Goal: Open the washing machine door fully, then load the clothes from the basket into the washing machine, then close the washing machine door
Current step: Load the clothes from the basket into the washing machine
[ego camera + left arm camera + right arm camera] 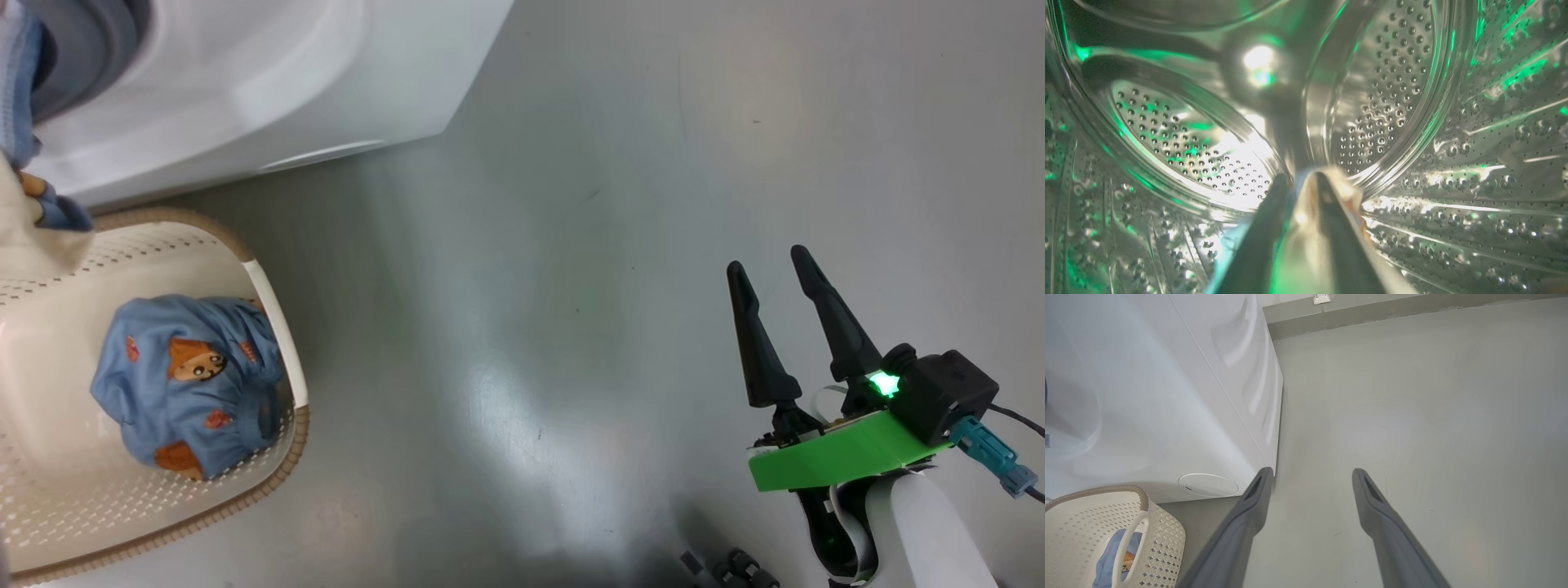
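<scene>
Inside the steel drum [1392, 102] of the washing machine [269, 73], the left fingers [1339, 245] were drawn close together, clamped on a cream garment [1298, 245]. The garment filled the narrow gap between them and showed a trace of orange and blue at its edges. The fingertips pointed at the perforated back wall, clear of it. Out on the grey floor [571, 245], the basket [277, 327] sat just in front of the machine. A blue bear-print garment [192, 384] lay bunched inside it against the near wall. More cream and blue cloth [33, 220] hung over the basket's far rim at the edge of the head view. The right fingers [755, 343] stood wide apart and empty above bare floor, well away from the basket and its garment, pointing past the machine's corner.
</scene>
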`<state>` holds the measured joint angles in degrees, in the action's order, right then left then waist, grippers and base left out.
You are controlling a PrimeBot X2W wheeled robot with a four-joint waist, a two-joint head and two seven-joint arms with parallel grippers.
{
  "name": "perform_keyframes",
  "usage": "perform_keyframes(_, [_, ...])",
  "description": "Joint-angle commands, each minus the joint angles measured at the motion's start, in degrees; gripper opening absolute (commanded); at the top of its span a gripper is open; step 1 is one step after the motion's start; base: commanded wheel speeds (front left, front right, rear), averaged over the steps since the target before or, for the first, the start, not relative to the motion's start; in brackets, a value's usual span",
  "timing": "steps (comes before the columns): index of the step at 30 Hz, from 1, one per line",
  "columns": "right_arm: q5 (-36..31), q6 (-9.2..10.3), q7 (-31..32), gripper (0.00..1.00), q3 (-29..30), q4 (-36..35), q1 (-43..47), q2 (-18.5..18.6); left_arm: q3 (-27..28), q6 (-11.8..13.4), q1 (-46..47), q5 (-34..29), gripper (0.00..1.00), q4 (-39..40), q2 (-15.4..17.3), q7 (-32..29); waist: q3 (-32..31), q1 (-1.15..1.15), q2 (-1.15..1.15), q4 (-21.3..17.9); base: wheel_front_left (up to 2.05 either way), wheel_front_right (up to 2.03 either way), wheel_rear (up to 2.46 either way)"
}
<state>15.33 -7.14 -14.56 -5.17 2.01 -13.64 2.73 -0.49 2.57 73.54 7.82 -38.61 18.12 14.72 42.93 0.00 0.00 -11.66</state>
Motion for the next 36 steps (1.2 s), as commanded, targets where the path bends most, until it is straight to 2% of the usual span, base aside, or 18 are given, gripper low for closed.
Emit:
perform_keyframes(1, [0.86, -0.35, -0.43, 1.00, -1.49, -0.89, 0.62, 0.15, 0.73, -0.36, -1.03, 0.30, 1.00, 0.75, 2.18, 0.27, -0.55, 0.00, 0.00, 0.44, 0.00, 0.00, 0.00])
perform_keyframes(23, [0.48, -0.35, -0.43, 1.00, -0.74, 0.26, 1.03, 0.15, 0.94, -3.34, -10.03, 1.04, 1.00, 1.89, -3.54, 0.28, -8.36, 0.00, 0.00, 4.06, 0.00, 0.00, 0.00])
perform_keyframes(36, [0.80, -0.35, -0.43, 1.00, -0.28, -0.07, 2.00, 0.15, 1.57, -4.64, -20.10, 1.76, 1.00, 9.78, -4.53, 0.28, -11.12, 0.00, 0.00, 5.90, 0.00, 0.00, 0.00])
